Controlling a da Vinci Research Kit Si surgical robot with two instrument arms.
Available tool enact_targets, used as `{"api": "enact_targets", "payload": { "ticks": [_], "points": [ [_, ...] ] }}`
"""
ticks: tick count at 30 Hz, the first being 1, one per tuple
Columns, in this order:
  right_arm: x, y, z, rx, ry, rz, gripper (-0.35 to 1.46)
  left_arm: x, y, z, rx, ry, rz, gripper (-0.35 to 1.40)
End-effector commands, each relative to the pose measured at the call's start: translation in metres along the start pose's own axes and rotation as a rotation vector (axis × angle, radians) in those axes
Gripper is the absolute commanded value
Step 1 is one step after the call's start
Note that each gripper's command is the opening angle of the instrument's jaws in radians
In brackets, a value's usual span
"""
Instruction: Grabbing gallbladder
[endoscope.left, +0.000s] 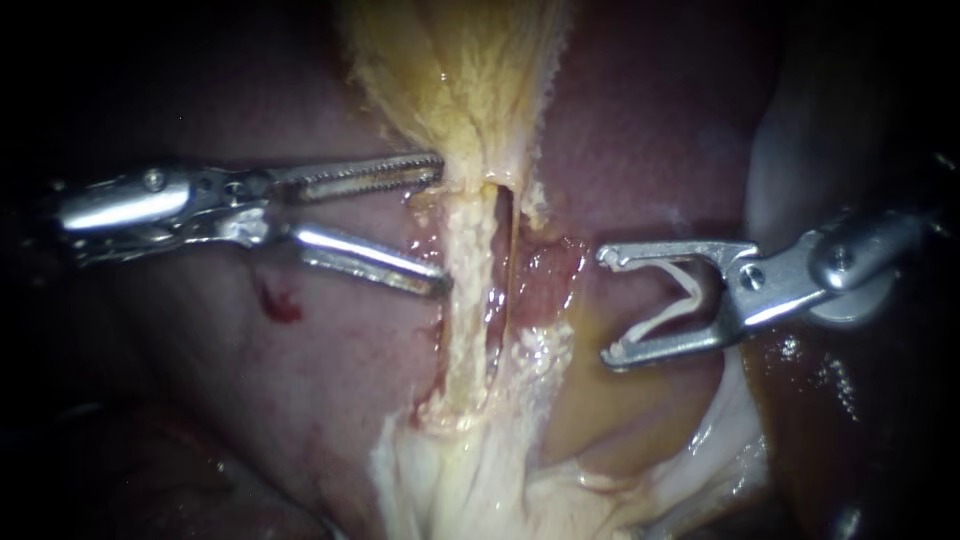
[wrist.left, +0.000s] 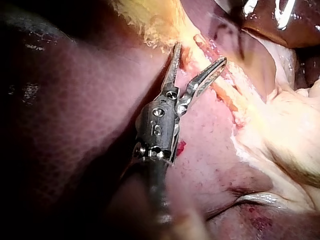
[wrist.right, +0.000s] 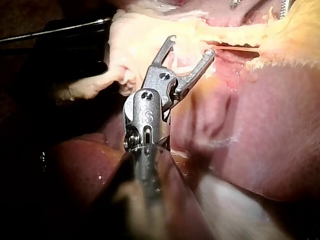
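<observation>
The gallbladder (endoscope.left: 460, 80) is yellowish tissue that narrows downward into a pale tube (endoscope.left: 462, 300). My left instrument (endoscope.left: 442, 228) comes in from the left with its jaws open. Their tips reach the left edge of that narrowing without closing on it. In the left wrist view my left instrument (wrist.left: 200, 55) has its jaws spread just before the yellow tissue (wrist.left: 150, 20). My right instrument (endoscope.left: 607, 305) stands to the right of the tube, apart from it. Its jaws are wide and carry a white clip (endoscope.left: 680, 300) that touches both. It appears again in the right wrist view (wrist.right: 191, 45).
Dark red liver (endoscope.left: 300, 390) surrounds the site, with a small blood spot (endoscope.left: 282, 305) below my left instrument. A thinner strand (endoscope.left: 510, 260) runs beside the tube. Pale fatty tissue (endoscope.left: 470, 490) spreads at the bottom, and a pale grey fold (endoscope.left: 800, 150) lies behind my right instrument.
</observation>
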Motion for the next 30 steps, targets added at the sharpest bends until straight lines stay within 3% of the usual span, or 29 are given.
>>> {"api": "enact_targets", "payload": {
  "ticks": [1, 7, 19, 30],
  "points": [
    [0.0, 0.0, 0.0, 0.0, 0.0, 0.0, 0.5, 0.0, 0.0001, -0.0001, -0.005, 0.005, -0.006, 0.32],
    [0.0, -0.0001, 0.0, 0.0, 0.0, 0.0, 0.5, 0.0003, 0.0008, -0.001, -0.032, 0.029, -0.043, -0.35],
    [0.0, -0.0001, 0.0, 0.001, 0.0, 0.0, 0.5, -0.002, 0.0004, -0.0035, -0.036, 0.046, -0.124, -0.35],
    [0.0, -0.0001, -0.0001, 0.001, 0.0, 0.0, 0.5, -0.0058, -0.0009, -0.0086, -0.039, 0.048, -0.161, -0.35]
  ]
}}
